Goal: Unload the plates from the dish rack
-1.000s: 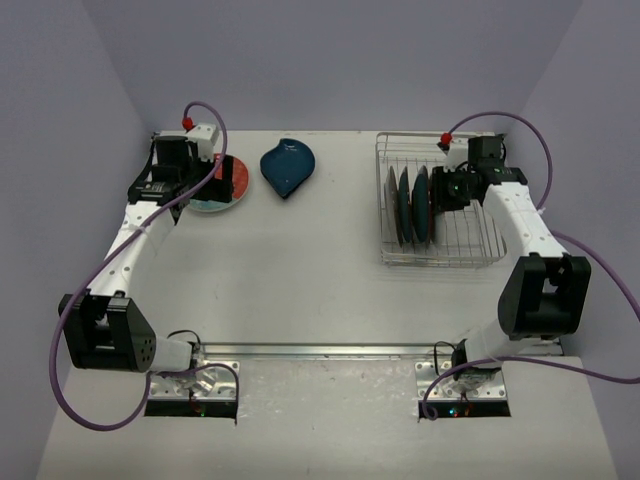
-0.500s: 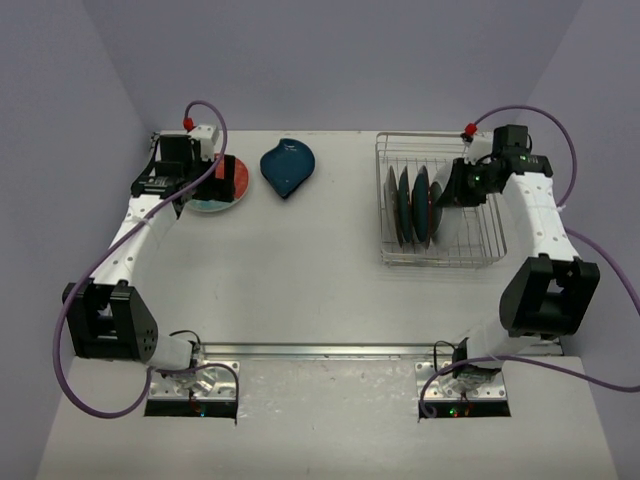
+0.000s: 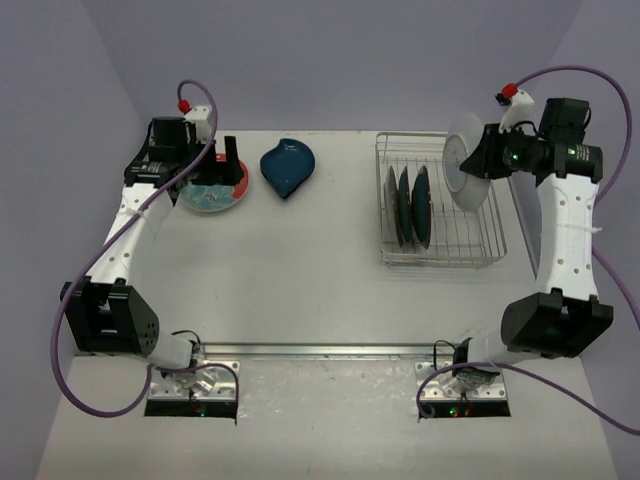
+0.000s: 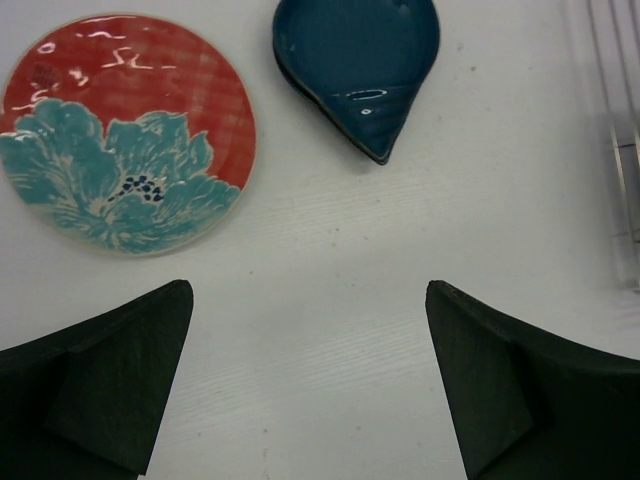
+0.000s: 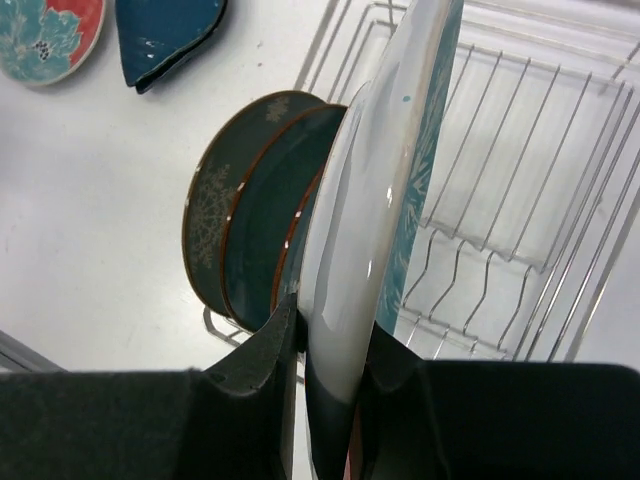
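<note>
Now the right claw [image 5: 335, 340] is clamped on the rim of a glazed plate [image 5: 372, 200], held edge-up above the rack [image 3: 440, 263], where other plates [image 3: 410, 205] stand. It looks stiff, slick and breakable; a firm rim grip suits. The left claw [image 4: 308, 292] hangs apart over the counter [image 4: 330, 380].

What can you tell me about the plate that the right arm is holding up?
The plate is round and glossy, seemingly ceramic: white on its back, a red and teal pattern on its face. It stands on edge, its rim pinched by the right gripper, above the dish rack and apart from the dark plates standing there.
</note>
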You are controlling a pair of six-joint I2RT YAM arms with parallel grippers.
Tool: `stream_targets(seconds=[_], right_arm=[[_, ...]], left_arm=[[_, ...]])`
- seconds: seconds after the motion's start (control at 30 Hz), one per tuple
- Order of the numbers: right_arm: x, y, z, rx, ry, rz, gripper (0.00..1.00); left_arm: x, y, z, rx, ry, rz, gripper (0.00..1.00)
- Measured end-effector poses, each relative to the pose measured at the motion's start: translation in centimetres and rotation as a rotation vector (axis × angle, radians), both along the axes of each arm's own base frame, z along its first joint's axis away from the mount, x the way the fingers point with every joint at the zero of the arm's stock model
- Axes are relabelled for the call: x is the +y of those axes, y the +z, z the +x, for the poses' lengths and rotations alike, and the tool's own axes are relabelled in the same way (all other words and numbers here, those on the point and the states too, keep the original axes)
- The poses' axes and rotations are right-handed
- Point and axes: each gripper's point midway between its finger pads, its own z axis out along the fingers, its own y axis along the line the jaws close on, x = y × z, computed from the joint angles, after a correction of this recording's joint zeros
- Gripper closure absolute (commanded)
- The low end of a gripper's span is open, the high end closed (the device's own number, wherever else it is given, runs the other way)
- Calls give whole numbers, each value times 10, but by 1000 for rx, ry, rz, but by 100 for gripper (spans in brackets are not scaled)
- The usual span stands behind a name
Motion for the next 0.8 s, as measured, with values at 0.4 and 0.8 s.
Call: stream_targets(seconds=[0.4, 0.8], right_arm=[[155, 72, -48, -780, 752, -582, 100], [260, -59, -149, -1324, 1511, -935, 100]], left_arm=[[-62, 46, -22, -5, -202, -350, 0], [-97, 86, -81, 101, -480, -588, 4]])
